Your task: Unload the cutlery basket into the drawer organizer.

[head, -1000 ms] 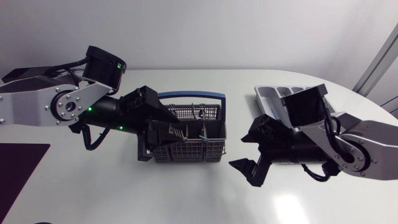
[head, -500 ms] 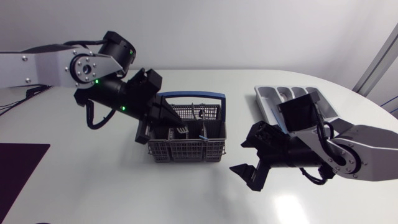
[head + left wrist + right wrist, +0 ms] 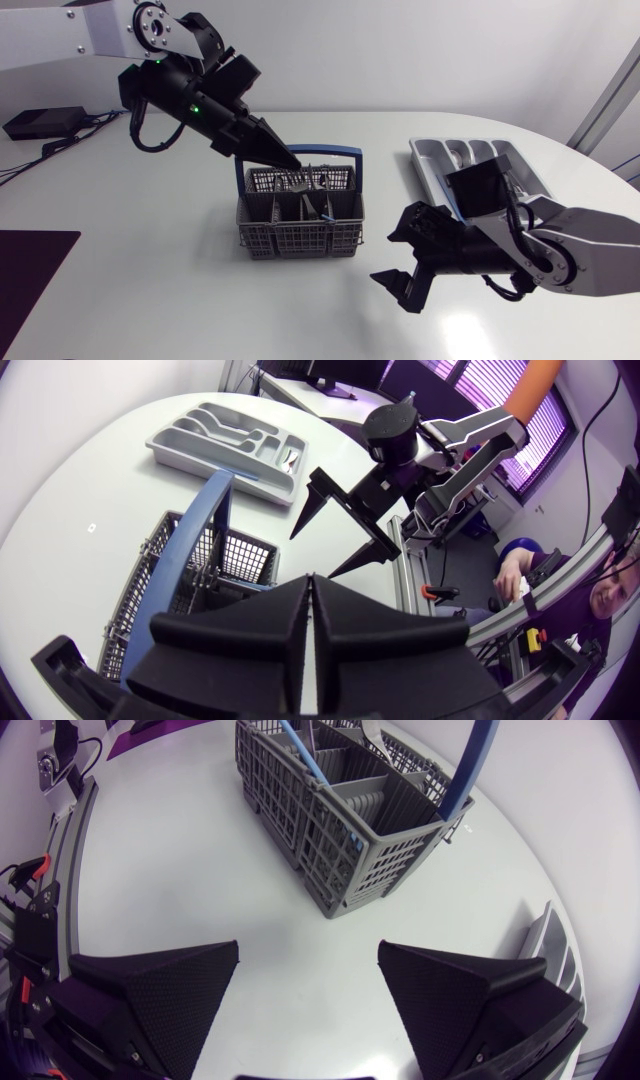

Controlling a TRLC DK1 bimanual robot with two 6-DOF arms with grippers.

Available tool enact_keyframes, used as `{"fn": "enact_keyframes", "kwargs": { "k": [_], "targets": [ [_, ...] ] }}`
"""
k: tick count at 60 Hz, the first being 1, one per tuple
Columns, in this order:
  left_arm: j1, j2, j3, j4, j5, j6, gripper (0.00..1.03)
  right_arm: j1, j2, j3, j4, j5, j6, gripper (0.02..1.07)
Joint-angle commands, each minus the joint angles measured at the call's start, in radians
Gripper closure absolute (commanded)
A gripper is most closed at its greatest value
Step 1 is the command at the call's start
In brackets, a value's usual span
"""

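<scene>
Left wrist view, left tool (image 3: 312, 585) pinched together, head view, right tool (image 3: 384, 253) spread wide near basket (image 3: 298, 241).

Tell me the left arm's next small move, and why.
Probably keep the left gripper shut and lift the fork clear of the cutlery basket. Its fingers are shut on the fork and its tip hangs just above the basket's rear compartments, while cutlery, including a blue-handled piece, stands inside, not yet unloaded.

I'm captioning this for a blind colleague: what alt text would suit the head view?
A grey basket with a blue handle stands on the white table, with the shut left gripper poised at its handle. The right gripper is open to the basket's right, near the grey organizer.
</scene>
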Motion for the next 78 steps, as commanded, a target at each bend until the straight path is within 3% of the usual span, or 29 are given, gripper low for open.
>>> {"fn": "enact_keyframes", "kwargs": {
  "k": [1,11,18,26,37,49,56,65,78],
  "targets": [
    [0.008,-0.041,0.029,-0.036,0.028,-0.02,1.0,-0.004,-0.01,-0.024,0.008,-0.004,-0.016,0.07],
    [0.005,-0.183,-0.021,-0.041,0.04,-0.011,1.0,-0.002,-0.089,-0.021,-0.012,-0.004,-0.014,0.07],
    [-0.005,-0.369,-0.107,0.019,0.039,-0.019,1.0,0.003,-0.19,-0.01,-0.056,-0.002,-0.008,0.07],
    [-0.068,-0.513,-0.182,0.082,0.024,-0.074,1.0,0.01,-0.306,0.024,-0.118,-0.002,0.01,0.07],
    [-0.166,-0.558,-0.311,0.166,-0.007,-0.097,1.0,0.035,-0.431,0.079,-0.21,-0.001,0.018,0.07],
    [-0.251,-0.554,-0.44,0.37,-0.052,-0.16,1.0,0.108,-0.483,0.113,-0.251,0.004,0.024,0.08],
    [-0.308,-0.513,-0.469,0.462,-0.105,-0.194,1.0,0.188,-0.475,0.113,-0.237,0.029,0.039,0.15],
    [-0.355,-0.49,-0.469,0.493,-0.125,-0.212,1.0,0.262,-0.443,0.087,-0.176,0.075,0.038,0.25],
    [-0.383,-0.467,-0.457,0.521,-0.138,-0.241,1.0,0.286,-0.397,0.078,-0.118,0.076,0.022,0.66]
  ]
}}
